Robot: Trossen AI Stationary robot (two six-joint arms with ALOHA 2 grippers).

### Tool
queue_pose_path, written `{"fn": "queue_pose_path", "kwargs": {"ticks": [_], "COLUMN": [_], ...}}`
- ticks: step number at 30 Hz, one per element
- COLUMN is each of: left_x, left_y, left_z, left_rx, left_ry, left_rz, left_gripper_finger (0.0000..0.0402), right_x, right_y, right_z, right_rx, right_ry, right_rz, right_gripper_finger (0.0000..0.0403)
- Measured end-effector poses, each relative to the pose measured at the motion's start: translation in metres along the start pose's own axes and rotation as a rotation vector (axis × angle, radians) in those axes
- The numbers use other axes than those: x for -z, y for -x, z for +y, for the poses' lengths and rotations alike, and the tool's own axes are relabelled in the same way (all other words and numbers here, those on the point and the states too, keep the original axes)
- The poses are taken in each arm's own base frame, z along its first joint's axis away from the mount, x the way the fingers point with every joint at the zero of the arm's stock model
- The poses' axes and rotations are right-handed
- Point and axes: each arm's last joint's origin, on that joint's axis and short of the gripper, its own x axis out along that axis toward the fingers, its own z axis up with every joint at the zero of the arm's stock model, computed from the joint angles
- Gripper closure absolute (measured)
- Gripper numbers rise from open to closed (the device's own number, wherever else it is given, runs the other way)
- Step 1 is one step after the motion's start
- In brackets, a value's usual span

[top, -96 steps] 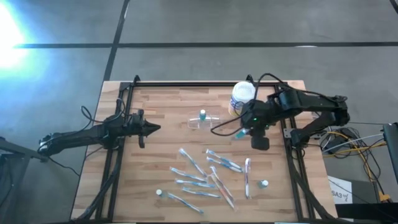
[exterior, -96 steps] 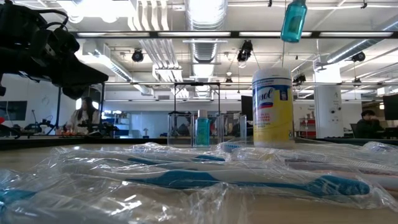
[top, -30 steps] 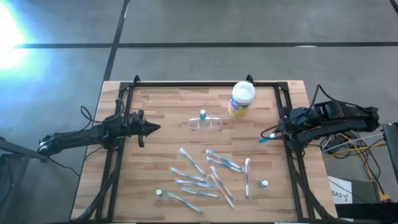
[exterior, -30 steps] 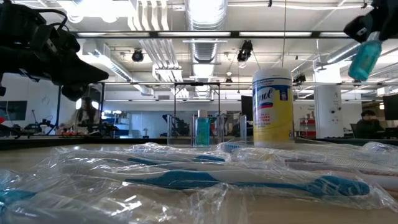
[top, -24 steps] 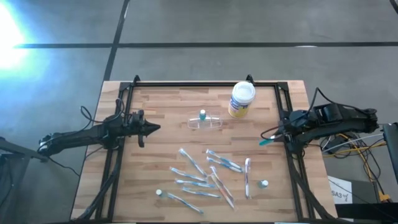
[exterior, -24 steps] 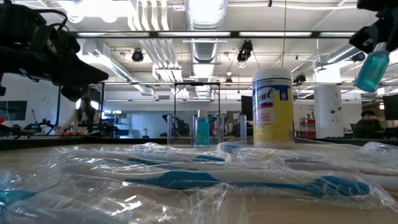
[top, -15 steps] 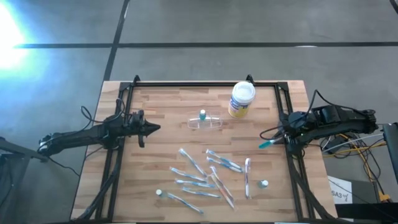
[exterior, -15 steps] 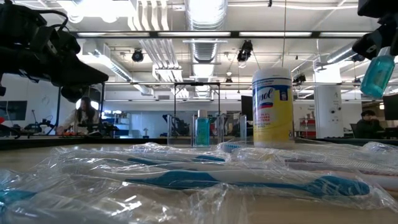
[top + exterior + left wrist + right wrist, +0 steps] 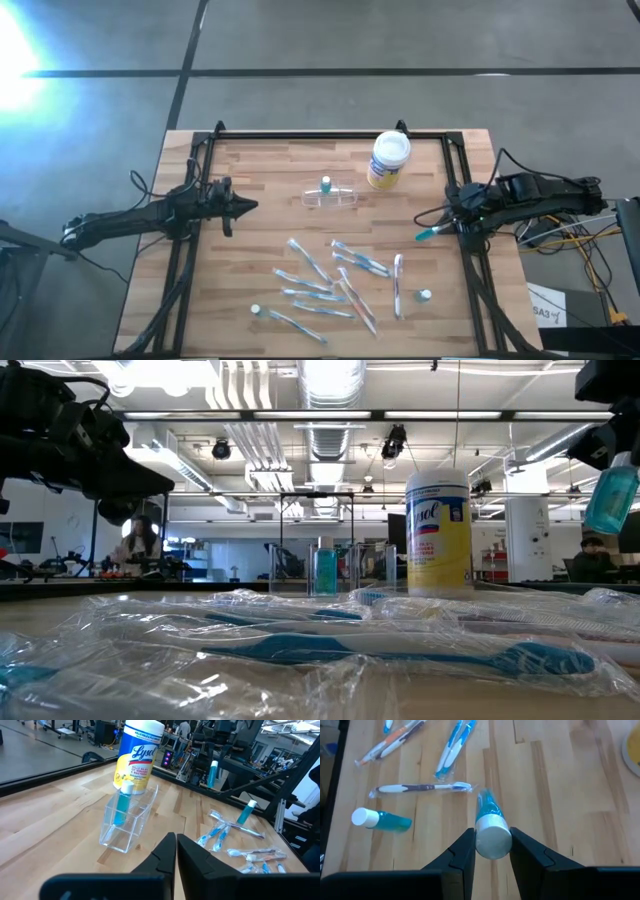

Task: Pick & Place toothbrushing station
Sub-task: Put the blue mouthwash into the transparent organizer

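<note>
White-capped teal tube [image 9: 491,826] between right hand [image 9: 492,851] fingers.

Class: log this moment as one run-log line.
right gripper: shut on teal tube, by table's right edge | left gripper: shut, waiting | clear holder: one tube inside

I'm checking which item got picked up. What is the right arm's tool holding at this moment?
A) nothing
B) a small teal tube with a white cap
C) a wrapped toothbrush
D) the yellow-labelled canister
B: in the right wrist view the right tool is closed on the small teal tube at its white cap, held above the table near its right edge, away from the clear holder.
</note>
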Motion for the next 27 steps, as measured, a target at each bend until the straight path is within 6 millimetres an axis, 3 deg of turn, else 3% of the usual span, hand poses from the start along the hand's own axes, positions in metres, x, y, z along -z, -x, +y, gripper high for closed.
{"fn": "queue_pose_path", "kwargs": {"ticks": [9,13,19,27], "left_x": [0.000,0.000,0.000,0.000], "left_y": [0.000,0.000,0.000,0.000], "left_z": [0.000,0.000,0.000,0.000], "left_rx": [-0.001,-0.001,0.000,-0.001], "left_ry": [0.002,0.002,0.001,-0.002], "left_rz": [0.002,0.003,0.003,0.003], "left_gripper_finger": [0.0385,0.0384,0.0384,0.0386], "right_x": [-0.002,-0.015,-0.054,-0.131], "right_y": [0.001,0.012,0.031,0.037], "right_z": [0.001,0.005,0.017,0.034], "right_rx": [-0.007,-0.014,0.001,0.119], "right_ry": [-0.009,-0.015,0.067,0.197], "right_rz": [-0.016,-0.045,-0.070,-0.013], "right_gripper_finger": [0.0308,0.0308,0.0308,0.0308]}}
